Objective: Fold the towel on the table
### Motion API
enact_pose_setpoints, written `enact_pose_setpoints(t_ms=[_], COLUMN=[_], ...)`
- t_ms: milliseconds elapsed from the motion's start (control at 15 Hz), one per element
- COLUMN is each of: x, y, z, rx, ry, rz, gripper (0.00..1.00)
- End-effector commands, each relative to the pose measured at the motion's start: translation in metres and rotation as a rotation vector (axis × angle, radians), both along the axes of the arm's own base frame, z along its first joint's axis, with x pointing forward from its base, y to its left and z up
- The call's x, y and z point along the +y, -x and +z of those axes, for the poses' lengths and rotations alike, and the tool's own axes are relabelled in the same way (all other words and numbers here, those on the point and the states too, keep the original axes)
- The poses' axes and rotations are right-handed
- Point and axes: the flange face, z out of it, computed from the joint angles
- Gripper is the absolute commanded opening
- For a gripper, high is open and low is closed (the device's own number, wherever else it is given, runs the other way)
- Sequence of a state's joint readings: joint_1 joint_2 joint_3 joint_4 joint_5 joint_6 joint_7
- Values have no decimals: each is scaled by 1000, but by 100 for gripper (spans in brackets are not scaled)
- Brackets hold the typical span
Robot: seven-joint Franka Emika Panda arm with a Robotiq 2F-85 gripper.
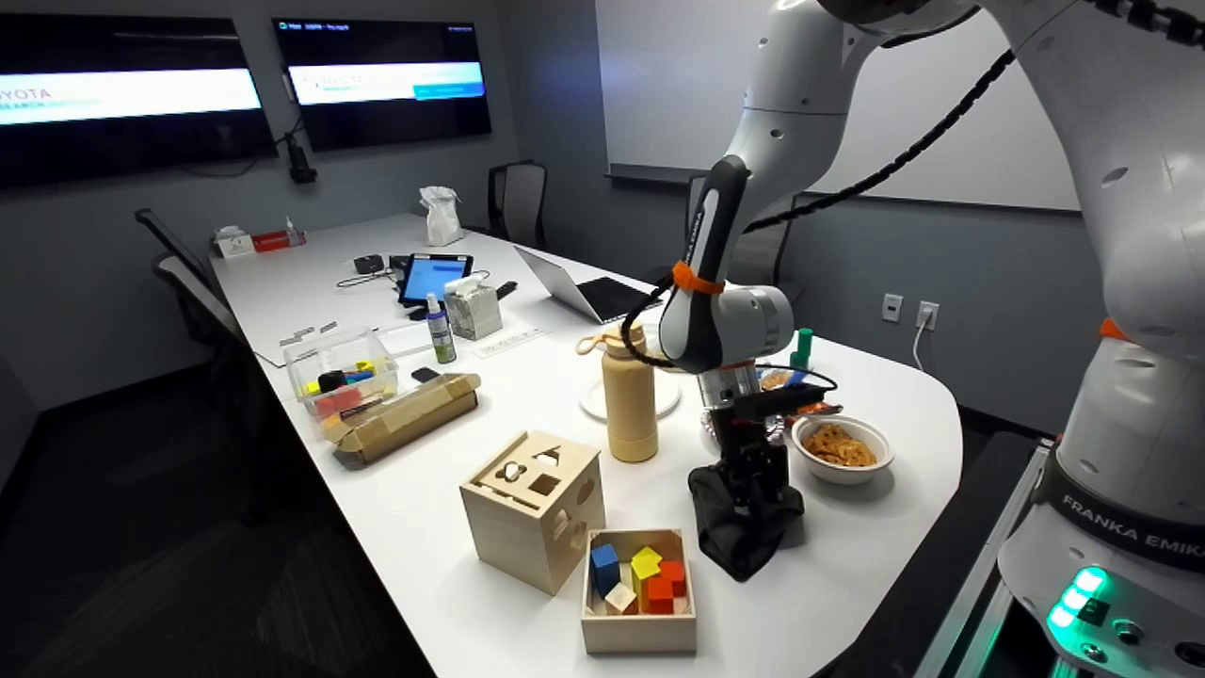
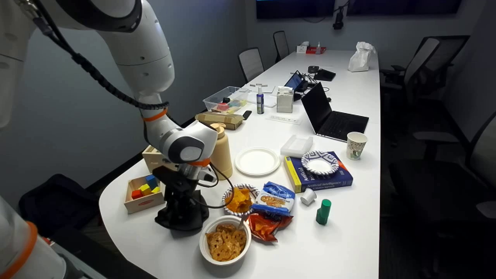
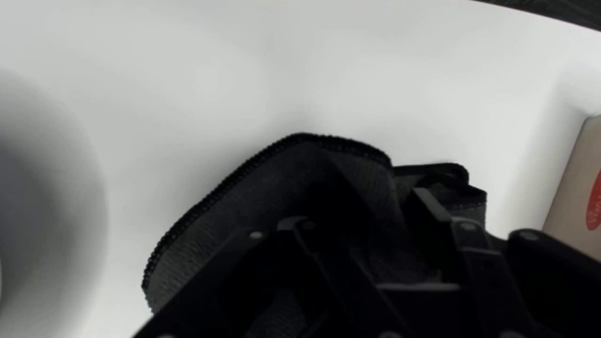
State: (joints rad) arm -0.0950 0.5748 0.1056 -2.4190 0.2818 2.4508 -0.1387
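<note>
Black towel [image 1: 734, 543] bunched beneath the gripper [image 3: 361, 214]

Location: near the rounded end edge of the tabletop [image 1: 838, 584], beside the robot's base [image 1: 1111, 560]. The towel lies crumpled, its stitched hem [image 3: 347, 144] visible in the wrist view. The fingers [image 3: 432, 205] are spread apart, with dark fabric showing between them; contact between tips and cloth cannot be determined. On either side of the towel, near the same edge, are a white bowl [image 1: 845, 476] of brown snacks [image 1: 838, 446] and a wooden tray [image 1: 640, 637] of coloured blocks [image 1: 648, 573], the tray toward a rounded corner. Farther from that edge, a shape-sorter box [image 1: 513, 541] and a tan bottle [image 1: 629, 405] stand upright. Beyond, a cardboard box [image 1: 409, 421] lies along one long edge; a laptop [image 2: 344, 124] stands by the opposite long edge. A white bag [image 2: 360, 58] stands near the far corner on the laptop's side.
</note>
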Motion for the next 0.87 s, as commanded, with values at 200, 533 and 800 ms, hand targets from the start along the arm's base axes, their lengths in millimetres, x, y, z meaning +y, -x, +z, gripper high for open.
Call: enact_pose_setpoints(t_ms=[200,533,800], x=[3,10,14], y=[13,31,37], z=[55,97,119], rx=[-34,-80,-116], ry=[-119,-132,-131], rz=[-30,-41,-41], gripper=[100,100,100])
